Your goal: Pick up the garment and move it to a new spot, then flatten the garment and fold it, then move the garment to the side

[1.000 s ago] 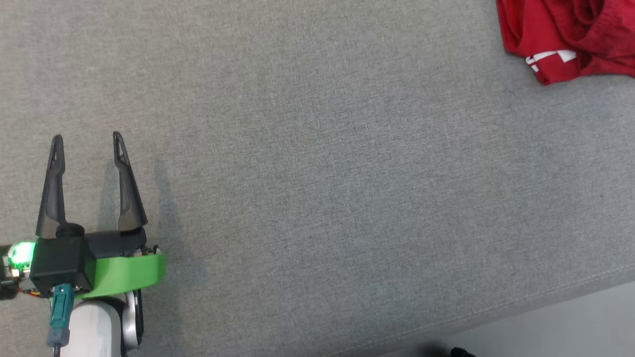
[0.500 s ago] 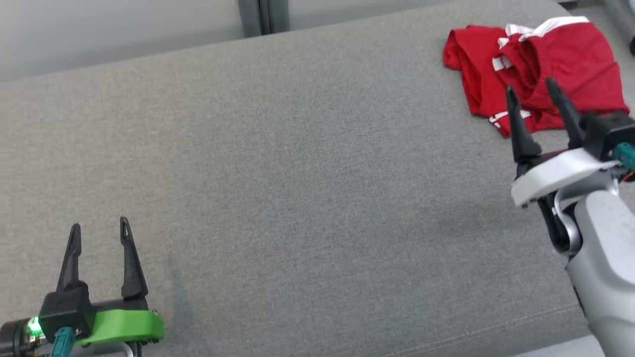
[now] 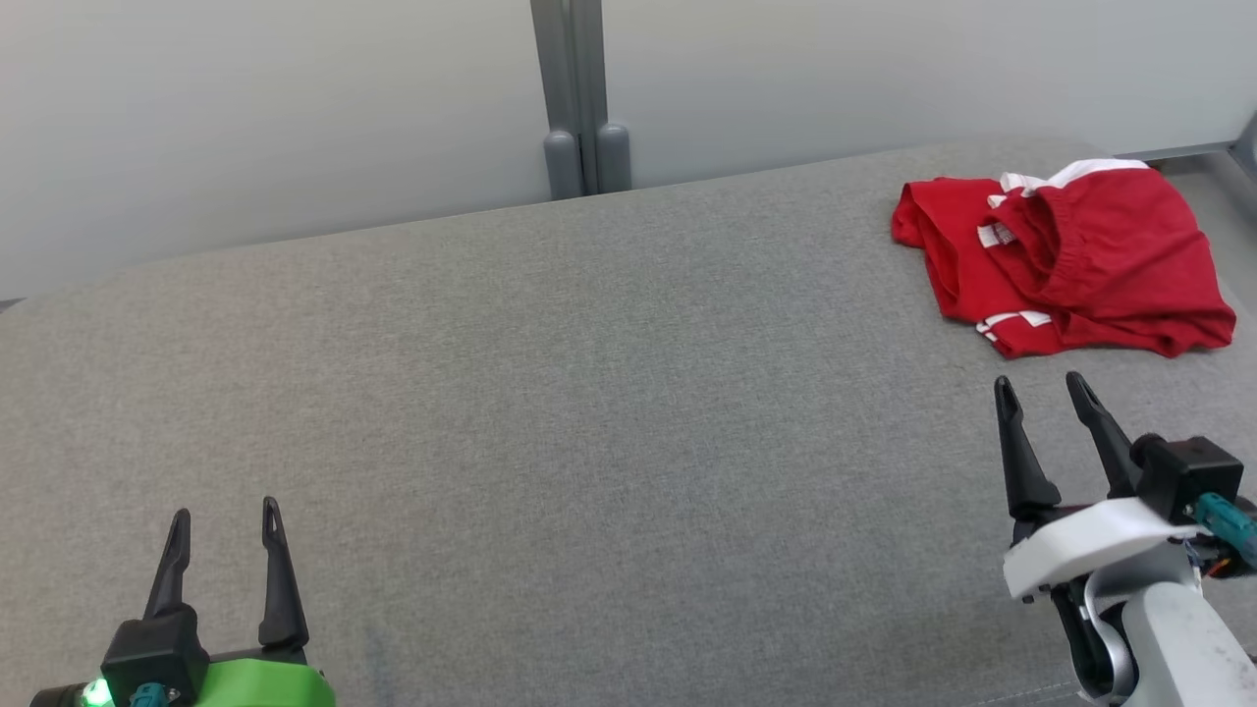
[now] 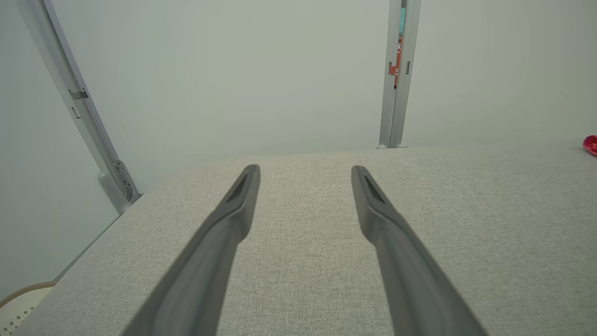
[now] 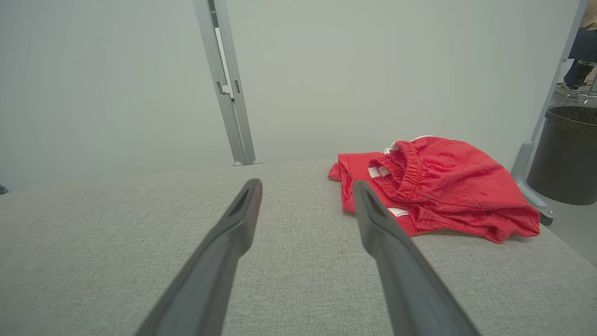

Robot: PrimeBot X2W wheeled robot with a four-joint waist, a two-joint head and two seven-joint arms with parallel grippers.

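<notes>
Grey woven cushion (image 3: 589, 412) spread wide beneath both arms, backed by pale wall panels (image 3: 295, 118) joined at a grey post (image 3: 579, 98). Left pincer (image 3: 226, 511) low at the near left in the head view, fingers spread wide with nothing between them, pointing away over bare fabric. Right pincer (image 3: 1038, 381) at the near right, likewise gaping and empty, tips aimed toward the far side.

Red garment (image 3: 1065, 255) with white trim, crumpled on the cushion just beyond the right pincer's tips and slightly to their right, close but clear of them, no contact. From the right wrist: bunched elastic waistband (image 5: 406, 163) uppermost, heap lying ahead and to the right of the right-hand finger (image 5: 389, 242), none of the cloth between the two fingers.

Well apart from the left pincer (image 4: 305, 169), far off to its right; from the left wrist, a red sliver of the garment (image 4: 590, 144) at the right edge. Dark bin (image 5: 566, 154) on the floor past the cushion's end, to the right of the garment.
</notes>
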